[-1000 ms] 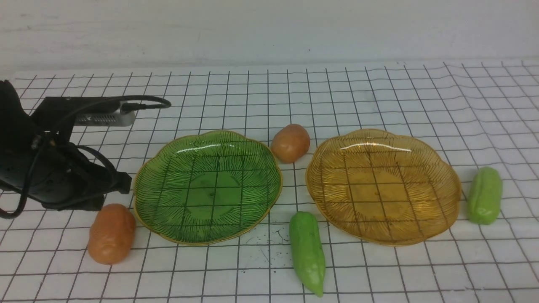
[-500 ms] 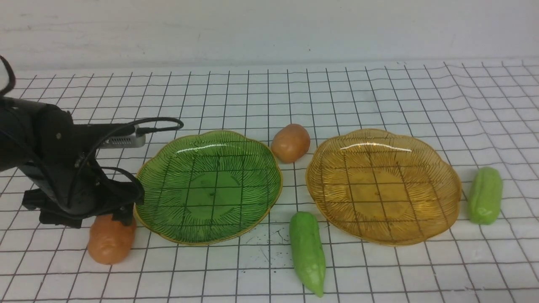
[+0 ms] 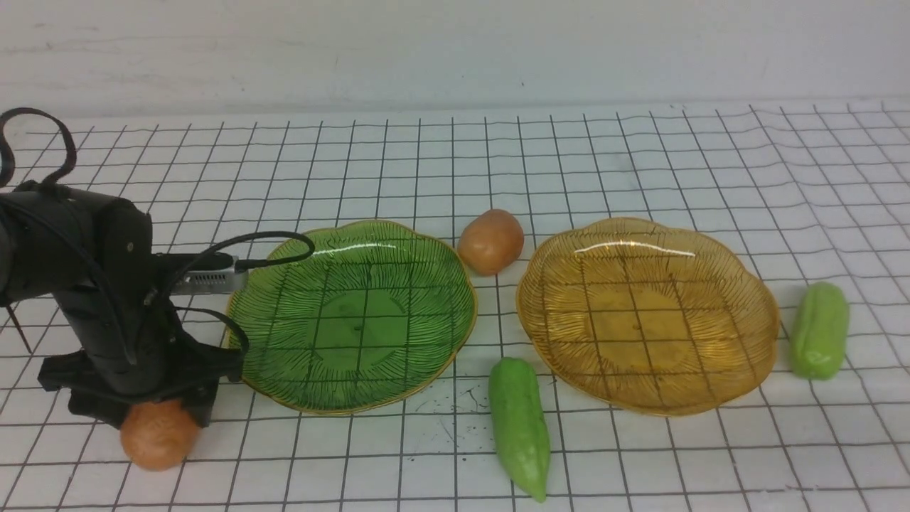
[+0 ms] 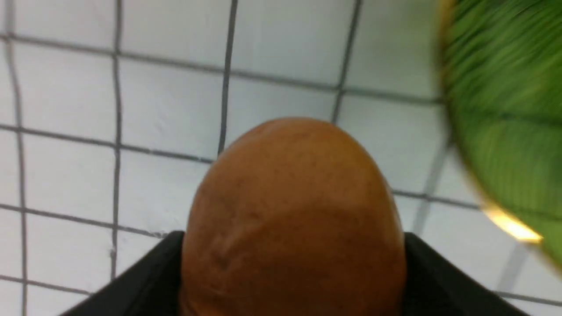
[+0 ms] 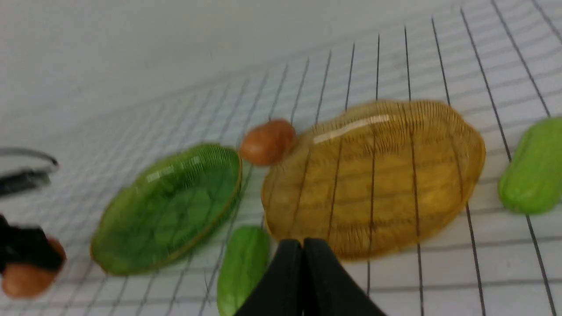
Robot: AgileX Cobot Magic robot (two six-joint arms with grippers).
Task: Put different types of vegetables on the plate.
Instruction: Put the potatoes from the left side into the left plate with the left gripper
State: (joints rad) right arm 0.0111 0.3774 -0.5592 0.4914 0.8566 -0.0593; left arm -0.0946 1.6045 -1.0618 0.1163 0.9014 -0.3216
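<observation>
Jaws of the left gripper [image 3: 151, 414] clamp the near potato [image 3: 158, 442], which sits on the checked table [image 3: 640, 462] beside the green plate [image 3: 355, 320]. One gourd [image 3: 520, 427] lies before the gap between the green plate and the amber plate [image 3: 647, 316]. Another gourd [image 3: 819, 331] lies right of the amber one. Farther back, the far potato [image 3: 490, 242] rests between the plates. The right gripper [image 5: 303, 263] is pinched together.

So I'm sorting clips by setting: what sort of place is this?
Probably a robot lab test bench, not a kitchen: a black cabled robot arm reaches over a white cloth with a black grid, and the smooth light green gourd looks like plastic toy food.
</observation>
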